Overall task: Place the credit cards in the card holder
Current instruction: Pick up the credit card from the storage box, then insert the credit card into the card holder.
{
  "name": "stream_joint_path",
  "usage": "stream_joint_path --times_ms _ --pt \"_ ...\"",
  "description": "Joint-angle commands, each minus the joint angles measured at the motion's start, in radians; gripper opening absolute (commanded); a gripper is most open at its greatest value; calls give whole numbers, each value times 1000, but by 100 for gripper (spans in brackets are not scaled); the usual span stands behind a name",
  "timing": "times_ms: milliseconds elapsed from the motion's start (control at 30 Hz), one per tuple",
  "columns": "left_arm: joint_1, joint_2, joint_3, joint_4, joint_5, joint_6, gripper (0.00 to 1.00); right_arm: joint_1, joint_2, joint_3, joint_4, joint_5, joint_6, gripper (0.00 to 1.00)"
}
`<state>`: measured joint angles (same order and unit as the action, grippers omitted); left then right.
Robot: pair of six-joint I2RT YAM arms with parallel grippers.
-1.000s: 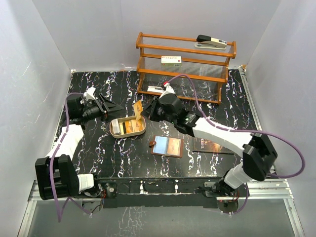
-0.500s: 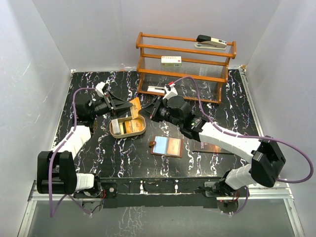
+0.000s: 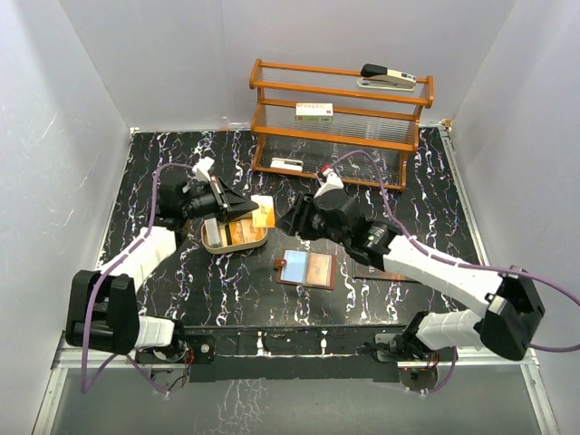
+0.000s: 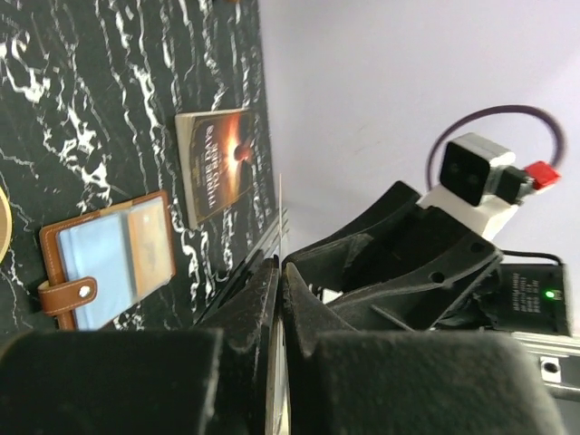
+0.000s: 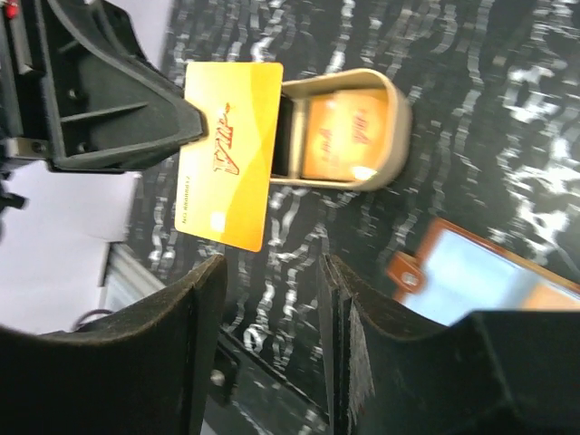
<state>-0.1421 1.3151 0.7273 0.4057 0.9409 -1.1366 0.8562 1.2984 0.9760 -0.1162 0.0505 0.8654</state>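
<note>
- Grip check: the left gripper [image 4: 281, 272] is clamped on a gold credit card [image 5: 228, 154], which it holds on edge by the tan tray [image 5: 391, 109].
- The right gripper [image 5: 269, 281] faces that card with its jaws apart, holding nothing.
- More cards [image 5: 349, 136] lie in the tray, probably two, though the view is blurry.
- The card holder [image 3: 306, 268] lies open nearby, so I judge this the carrying step: next, line the card's edge up with a pocket.
</note>
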Motion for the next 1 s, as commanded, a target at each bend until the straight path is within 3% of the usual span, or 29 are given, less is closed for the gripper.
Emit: stream_joint_path --times_ms 0,167,433,967 --pt "-89 42 33 -131 -93 142 0 -20 -105 -50 -182 117 -117 43" --pt "-209 142 39 -111 -162 187 0 -69 -129 -108 -313 157 -143 40" --pt "-377 326 90 -118 -257 222 0 -138 -88 -195 -311 99 -149 37" --pt "-439 477 138 -150 -262 281 0 -197 32 -319 -172 8 -169 30"
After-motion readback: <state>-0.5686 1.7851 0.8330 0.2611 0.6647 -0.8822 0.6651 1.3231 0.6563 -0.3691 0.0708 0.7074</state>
